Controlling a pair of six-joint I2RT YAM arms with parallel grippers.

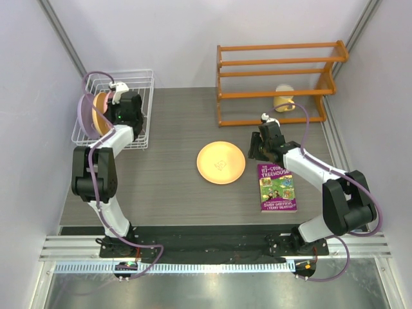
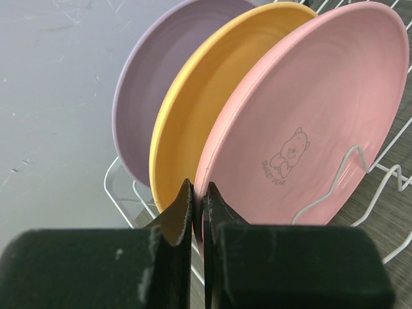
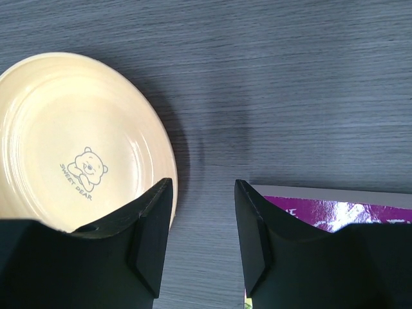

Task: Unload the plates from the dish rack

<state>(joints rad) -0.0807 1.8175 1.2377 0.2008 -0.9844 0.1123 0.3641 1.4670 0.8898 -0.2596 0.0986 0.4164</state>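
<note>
Watching the left gripper (image 2: 198, 188), I see it clamped shut on the rim of the pink plate (image 2: 309, 129), which stands in the dish rack (image 1: 143, 80) at the table's (image 1: 174, 122) far left corner, beside the racked yellow plate (image 2: 206, 109) and the lavender plate (image 2: 151, 84). The right gripper (image 3: 203, 185) hovers half open, empty, beside the flat yellow plate (image 1: 221, 162).

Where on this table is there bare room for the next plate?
Bare table between the dish rack and the orange plate, and along the near edge, left of the book. Crowded on the right: book, right gripper, shelf rack.
</note>
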